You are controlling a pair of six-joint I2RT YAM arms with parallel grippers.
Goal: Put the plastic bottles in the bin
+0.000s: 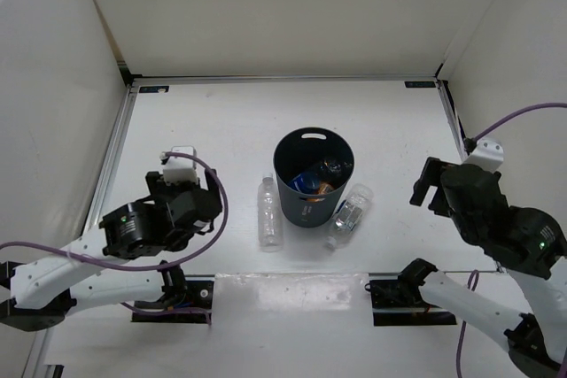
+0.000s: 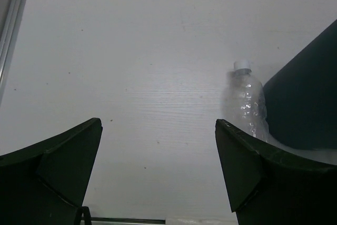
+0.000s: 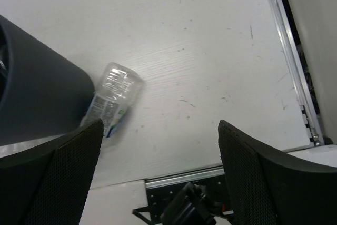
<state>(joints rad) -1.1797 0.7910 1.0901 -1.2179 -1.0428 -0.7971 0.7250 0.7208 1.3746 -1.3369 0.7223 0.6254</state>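
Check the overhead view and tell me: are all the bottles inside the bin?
No, a clear bottle lies on the table left of the bin, and a second bottle lies to its right.

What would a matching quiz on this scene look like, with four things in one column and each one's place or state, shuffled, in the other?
Things:
1. white-capped bottle
2. labelled bottle
3. blue bottle
4. right gripper

Place or state:
a. inside the bin
b. open, holding nothing
c. lying on the table, left of the bin
d. lying on the table, right of the bin

Pairs: 1c, 2d, 3a, 4b
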